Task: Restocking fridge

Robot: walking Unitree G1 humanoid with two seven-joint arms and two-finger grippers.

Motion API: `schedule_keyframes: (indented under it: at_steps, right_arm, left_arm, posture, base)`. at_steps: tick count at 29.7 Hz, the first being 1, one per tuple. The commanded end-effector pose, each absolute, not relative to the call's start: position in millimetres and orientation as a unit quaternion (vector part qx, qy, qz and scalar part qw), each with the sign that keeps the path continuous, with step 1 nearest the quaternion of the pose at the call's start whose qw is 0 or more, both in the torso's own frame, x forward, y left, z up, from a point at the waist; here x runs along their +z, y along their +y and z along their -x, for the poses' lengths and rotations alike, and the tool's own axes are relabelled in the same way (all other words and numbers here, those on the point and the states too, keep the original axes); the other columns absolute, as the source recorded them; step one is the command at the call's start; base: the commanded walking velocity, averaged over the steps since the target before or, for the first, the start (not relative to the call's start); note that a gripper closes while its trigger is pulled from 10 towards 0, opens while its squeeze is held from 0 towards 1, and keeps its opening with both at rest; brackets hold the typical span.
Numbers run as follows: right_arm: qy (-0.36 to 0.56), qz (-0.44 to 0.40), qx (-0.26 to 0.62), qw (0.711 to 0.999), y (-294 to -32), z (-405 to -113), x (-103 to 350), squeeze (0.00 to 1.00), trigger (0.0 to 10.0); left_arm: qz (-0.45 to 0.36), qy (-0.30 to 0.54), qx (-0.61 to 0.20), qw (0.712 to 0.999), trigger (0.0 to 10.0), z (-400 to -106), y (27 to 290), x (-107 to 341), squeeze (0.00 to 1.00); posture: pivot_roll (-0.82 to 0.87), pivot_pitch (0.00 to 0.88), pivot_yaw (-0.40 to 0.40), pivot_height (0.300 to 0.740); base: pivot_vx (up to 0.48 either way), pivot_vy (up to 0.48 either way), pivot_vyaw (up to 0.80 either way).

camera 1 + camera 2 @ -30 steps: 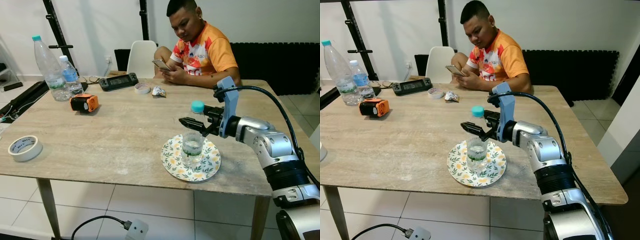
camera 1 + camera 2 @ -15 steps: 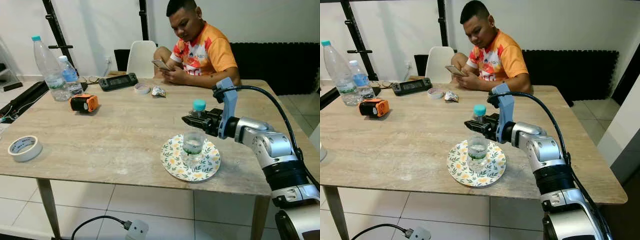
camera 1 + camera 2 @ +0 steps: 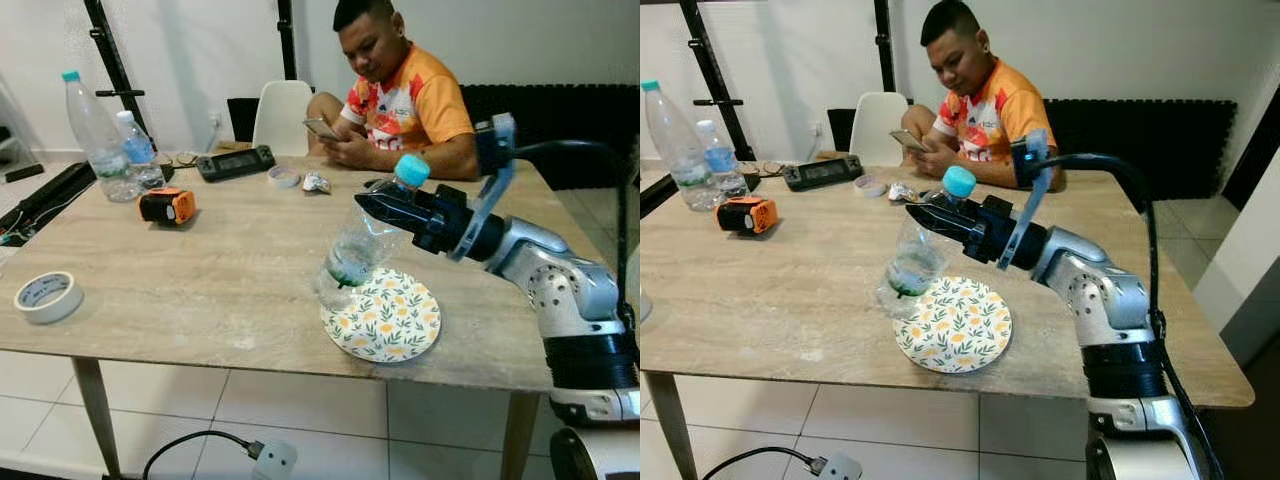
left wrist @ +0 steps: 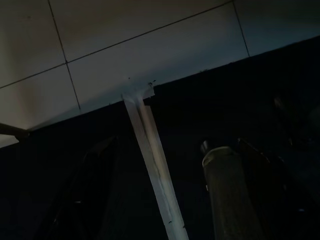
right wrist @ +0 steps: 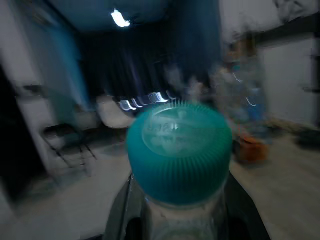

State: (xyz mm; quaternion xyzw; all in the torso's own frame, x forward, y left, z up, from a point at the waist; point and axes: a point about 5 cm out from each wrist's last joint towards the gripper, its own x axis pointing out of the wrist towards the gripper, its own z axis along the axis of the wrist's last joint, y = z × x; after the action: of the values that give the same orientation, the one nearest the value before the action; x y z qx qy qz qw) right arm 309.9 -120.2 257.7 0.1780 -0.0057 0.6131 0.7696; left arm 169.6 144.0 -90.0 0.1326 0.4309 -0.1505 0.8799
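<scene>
Head views: the right gripper (image 3: pixel 385 212) clamps the neck of a tilted water bottle (image 3: pixel 358 245), its base just over the left rim of the floral plate (image 3: pixel 382 316). A narrow neck hold could slip. Left wrist view: dark; left gripper's state cannot be told. Right wrist view: the teal cap (image 5: pixel 179 149) sits between the fingers.

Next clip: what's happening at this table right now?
The robot's right gripper is clamped on the neck of a small clear plastic bottle with a teal cap, holding it tilted above the wooden table, its base beside the floral-patterned plate rather than on it. A seated person in an orange shirt looks at a phone across the table. The left arm hangs idle below.
</scene>
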Motion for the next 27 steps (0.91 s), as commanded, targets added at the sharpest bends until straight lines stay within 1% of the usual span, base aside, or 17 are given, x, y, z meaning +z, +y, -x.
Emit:
schedule_keyframes:
  at_steps: [1, 3, 4, 6, 7, 8, 10, 13, 15, 17, 20, 23, 25, 26, 27]
  right_arm:
    - [-0.010, -0.183, 0.645, 0.742, -119, -297, 261, 0.00, 0.0]
    - [0.012, -0.174, 0.665, 0.726, -117, -283, 251, 0.00, 0.0]
    - [0.012, -0.174, 0.665, 0.726, -117, -283, 251, 0.00, 0.0]
    - [0.057, -0.166, 0.677, 0.714, -114, -266, 230, 0.00, 0.0]
    - [0.080, -0.161, 0.676, 0.714, -113, -260, 219, 0.00, 0.0]
    - [0.080, -0.161, 0.676, 0.714, -113, -260, 219, 0.00, 0.0]
    - [0.126, -0.150, 0.664, 0.722, -112, -249, 194, 0.00, 0.0]
    - [0.145, -0.147, 0.658, 0.724, -112, -244, 184, 0.00, 0.0]
    - [0.181, -0.134, 0.645, 0.730, -113, -236, 165, 0.00, 0.0]
    - [0.181, -0.134, 0.645, 0.730, -113, -236, 165, 0.00, 0.0]
    - [0.241, -0.103, 0.621, 0.739, -117, -225, 137, 0.00, 0.0]
    - [0.261, -0.091, 0.613, 0.740, -119, -222, 128, 0.00, 0.0]
    - [0.305, -0.074, 0.603, 0.734, -122, -212, 106, 0.00, 0.0]
    - [0.305, -0.074, 0.603, 0.734, -122, -212, 106, 0.00, 0.0]
    - [0.327, -0.062, 0.595, 0.731, -124, -206, 94, 0.00, 0.0]
  left_arm:
    - [-0.140, 0.435, -0.155, 0.876, 10.0, -167, 143, -91, 0.00]
    - [-0.141, 0.435, -0.155, 0.876, 10.0, -167, 143, -92, 0.00]
    - [-0.141, 0.435, -0.155, 0.876, 10.0, -167, 143, -92, 0.00]
    - [-0.142, 0.435, -0.156, 0.875, 10.0, -166, 143, -92, 0.00]
    - [-0.142, 0.435, -0.157, 0.875, 10.0, -166, 142, -92, 0.00]
    - [-0.142, 0.435, -0.157, 0.875, 10.0, -166, 142, -92, 0.00]
    - [-0.143, 0.436, -0.160, 0.874, 10.0, -166, 142, -92, 0.00]
    - [-0.143, 0.436, -0.161, 0.874, 10.0, -165, 142, -92, 0.00]
    - [-0.144, 0.436, -0.163, 0.873, 10.0, -165, 142, -92, 0.00]
    - [-0.144, 0.436, -0.163, 0.873, 10.0, -165, 142, -92, 0.00]
    - [-0.146, 0.434, -0.166, 0.873, 10.0, -166, 140, -92, 0.00]
    - [-0.147, 0.434, -0.166, 0.873, 10.0, -166, 140, -92, 0.00]
    - [-0.147, 0.434, -0.167, 0.873, 10.0, -166, 139, -92, 0.00]
    - [-0.147, 0.434, -0.167, 0.873, 10.0, -166, 139, -92, 0.00]
    - [-0.147, 0.434, -0.167, 0.873, 10.0, -166, 139, -92, 0.00]
  posture:
    - [-0.01, 0.003, 0.001, 0.734]
    - [-0.01, 0.005, 0.004, 0.734]
    - [-0.01, 0.005, 0.004, 0.734]
    - [-0.01, 0.007, 0.009, 0.734]
    - [-0.02, 0.007, 0.012, 0.734]
    - [-0.02, 0.007, 0.012, 0.734]
    - [-0.02, 0.009, 0.019, 0.734]
    - [-0.02, 0.011, 0.021, 0.734]
    - [-0.02, 0.011, 0.021, 0.734]
    - [-0.02, 0.011, 0.021, 0.734]
    - [-0.02, 0.012, 0.025, 0.734]
    - [-0.02, 0.012, 0.025, 0.734]
    - [-0.03, 0.012, 0.024, 0.734]
    - [-0.03, 0.012, 0.024, 0.734]
    - [-0.02, 0.012, 0.021, 0.734]
  base:
    - [0.000, 0.000, 0.00]
    - [0.000, 0.000, 0.00]
    - [0.000, 0.000, 0.00]
    - [0.000, 0.000, 0.00]
    - [0.000, 0.000, 0.00]
    - [0.000, 0.000, 0.00]
    - [0.000, 0.000, 0.00]
    - [0.000, 0.000, 0.00]
    - [0.000, 0.000, 0.00]
    - [0.000, 0.000, 0.00]
    - [0.000, 0.000, 0.00]
    - [0.000, 0.000, 0.00]
    - [0.000, 0.000, 0.00]
    - [0.000, 0.000, 0.00]
    - [0.000, 0.000, 0.00]
